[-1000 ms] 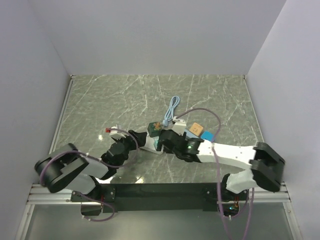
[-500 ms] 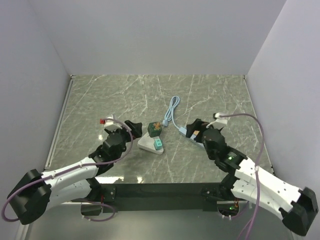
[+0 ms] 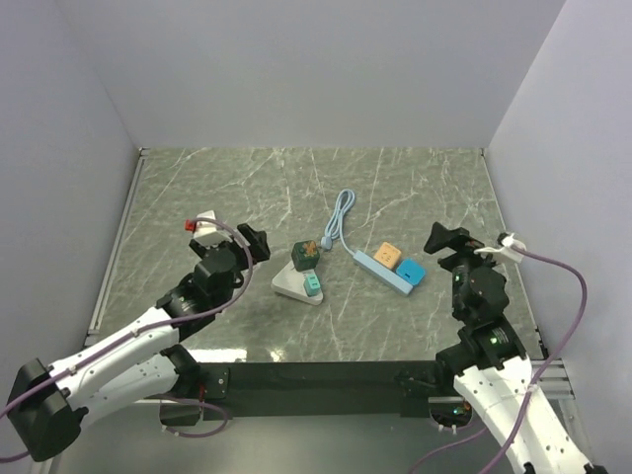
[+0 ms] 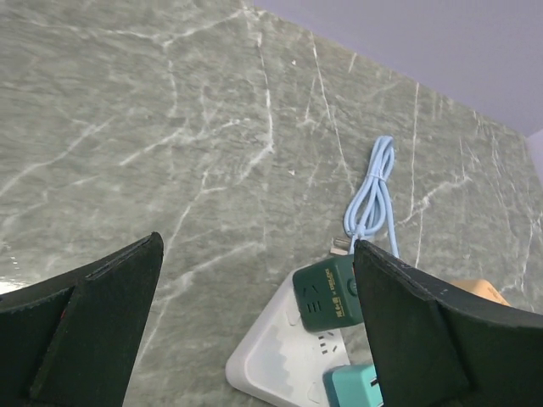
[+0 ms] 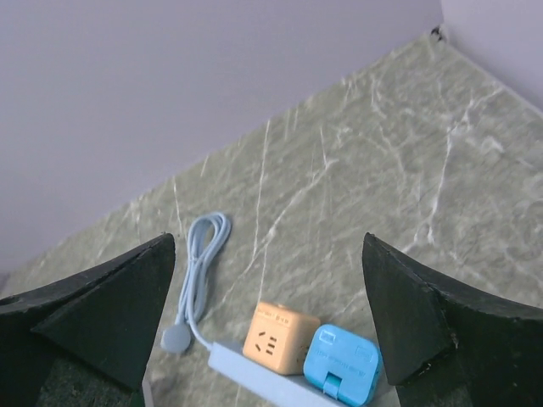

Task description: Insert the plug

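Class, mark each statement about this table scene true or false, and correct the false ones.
1. The left hand and right hand are both open and empty. True.
2. The orange cube sits on the white strip. False: it sits on the light blue strip, beside the blue cube.
3. The dark green plug is on the white strip. True.
4. The cable lies stretched out straight. False: it is folded into a loop.

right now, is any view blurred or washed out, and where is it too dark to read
Top external: sharp and evenly lit, only soft shadows on the table. Left wrist: the left fingers are dark, near-featureless wedges, but the green plug reads clearly. Right wrist: the right fingers are equally dark, the orange cube crisp.
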`<state>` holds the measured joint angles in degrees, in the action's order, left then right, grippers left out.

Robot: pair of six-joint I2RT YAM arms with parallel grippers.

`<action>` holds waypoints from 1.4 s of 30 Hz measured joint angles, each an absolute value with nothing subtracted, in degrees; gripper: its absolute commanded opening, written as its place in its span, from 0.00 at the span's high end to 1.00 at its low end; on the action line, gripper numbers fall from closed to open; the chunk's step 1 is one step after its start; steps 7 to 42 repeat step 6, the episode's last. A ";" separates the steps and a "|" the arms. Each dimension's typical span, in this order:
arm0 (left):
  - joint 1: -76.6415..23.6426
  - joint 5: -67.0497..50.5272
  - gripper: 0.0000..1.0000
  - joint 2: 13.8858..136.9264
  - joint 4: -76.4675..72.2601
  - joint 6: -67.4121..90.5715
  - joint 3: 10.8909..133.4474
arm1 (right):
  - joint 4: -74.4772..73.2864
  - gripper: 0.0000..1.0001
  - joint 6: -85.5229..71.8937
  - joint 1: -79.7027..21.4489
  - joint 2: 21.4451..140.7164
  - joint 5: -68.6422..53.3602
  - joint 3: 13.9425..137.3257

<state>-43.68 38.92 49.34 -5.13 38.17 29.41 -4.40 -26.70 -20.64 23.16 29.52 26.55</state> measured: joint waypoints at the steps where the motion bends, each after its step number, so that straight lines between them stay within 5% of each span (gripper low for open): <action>1: -43.68 39.35 0.01 48.42 -4.40 38.06 29.41 | -4.58 0.03 -26.61 -20.25 22.15 29.50 26.55; 42: -43.68 40.86 0.00 45.65 -1.45 37.54 30.33 | -6.59 0.03 -26.50 -19.44 19.64 29.32 26.57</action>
